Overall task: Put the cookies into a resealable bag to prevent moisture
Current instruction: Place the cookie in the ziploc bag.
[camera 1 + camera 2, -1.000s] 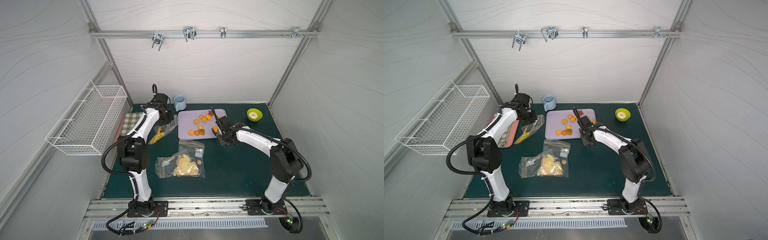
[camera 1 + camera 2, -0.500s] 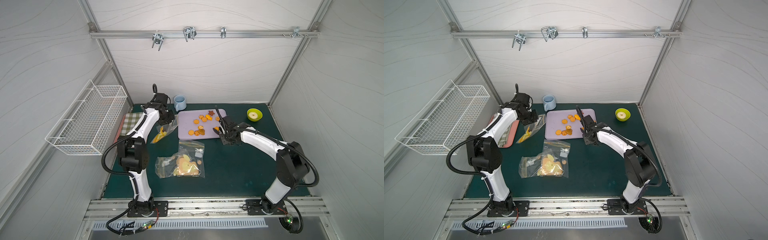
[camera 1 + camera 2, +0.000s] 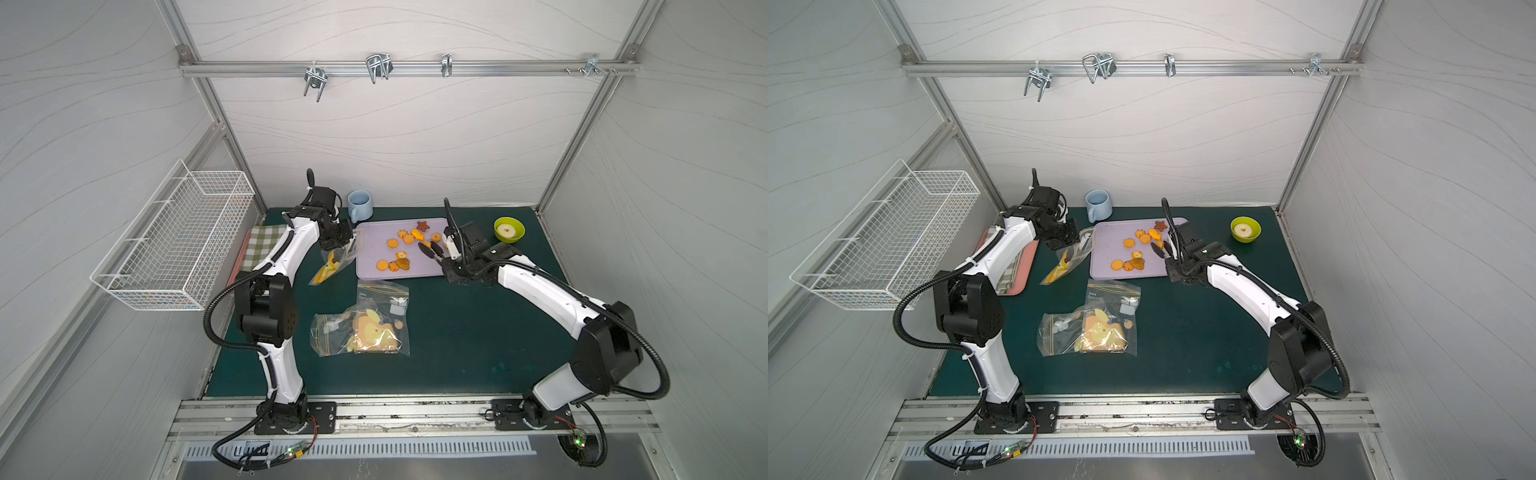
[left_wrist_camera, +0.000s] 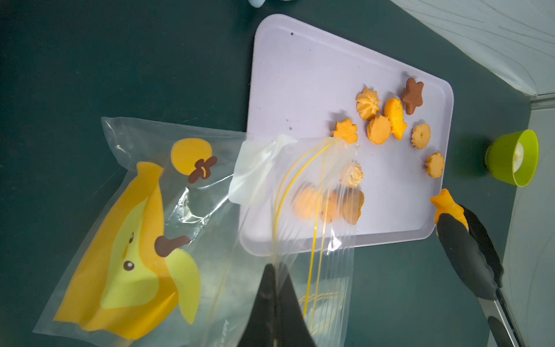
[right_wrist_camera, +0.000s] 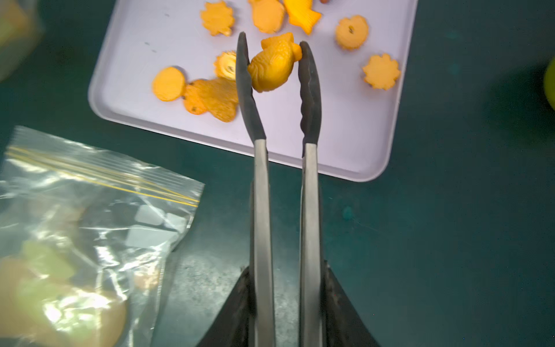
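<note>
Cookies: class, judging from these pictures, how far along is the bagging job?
Done: no cookie shows inside the held bag yet. In hand: the left gripper pinches it by its mouth, and the right gripper holds tongs gripping a fish cookie over the tray. Left: about ten cookies lie on the tray, then sealing.

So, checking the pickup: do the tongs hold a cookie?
Yes, a fish-shaped cookie sits pinched between the black tips of the tongs.
</note>
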Controlling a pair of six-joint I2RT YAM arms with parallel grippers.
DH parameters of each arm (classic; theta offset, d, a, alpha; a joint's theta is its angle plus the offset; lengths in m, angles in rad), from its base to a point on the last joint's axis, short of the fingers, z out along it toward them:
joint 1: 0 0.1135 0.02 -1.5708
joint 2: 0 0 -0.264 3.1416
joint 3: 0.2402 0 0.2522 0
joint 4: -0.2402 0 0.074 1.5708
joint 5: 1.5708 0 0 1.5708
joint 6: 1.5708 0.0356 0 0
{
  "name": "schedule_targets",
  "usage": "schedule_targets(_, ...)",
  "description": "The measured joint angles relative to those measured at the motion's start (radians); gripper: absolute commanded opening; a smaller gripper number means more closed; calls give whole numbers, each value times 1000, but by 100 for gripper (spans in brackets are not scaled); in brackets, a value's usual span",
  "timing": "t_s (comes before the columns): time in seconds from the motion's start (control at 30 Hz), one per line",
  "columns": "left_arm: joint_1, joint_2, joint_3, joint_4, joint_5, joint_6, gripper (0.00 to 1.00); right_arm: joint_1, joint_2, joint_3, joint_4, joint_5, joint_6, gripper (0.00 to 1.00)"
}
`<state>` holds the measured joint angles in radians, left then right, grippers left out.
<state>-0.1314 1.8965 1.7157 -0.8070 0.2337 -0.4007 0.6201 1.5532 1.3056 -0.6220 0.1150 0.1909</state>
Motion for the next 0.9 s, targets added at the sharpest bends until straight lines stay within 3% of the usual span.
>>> schedule_targets(0.4, -7, 0, -2, 6, 31, 0, 0, 83, 137, 295, 29, -247, -9, 36)
schedule_targets(0.63, -9, 0, -2, 12, 47, 0, 0, 121, 286, 406, -7, -277, -35, 35)
schedule_targets(0.9, -9, 0, -2, 14, 59, 0, 0, 134, 317, 427, -55, -277, -58, 36)
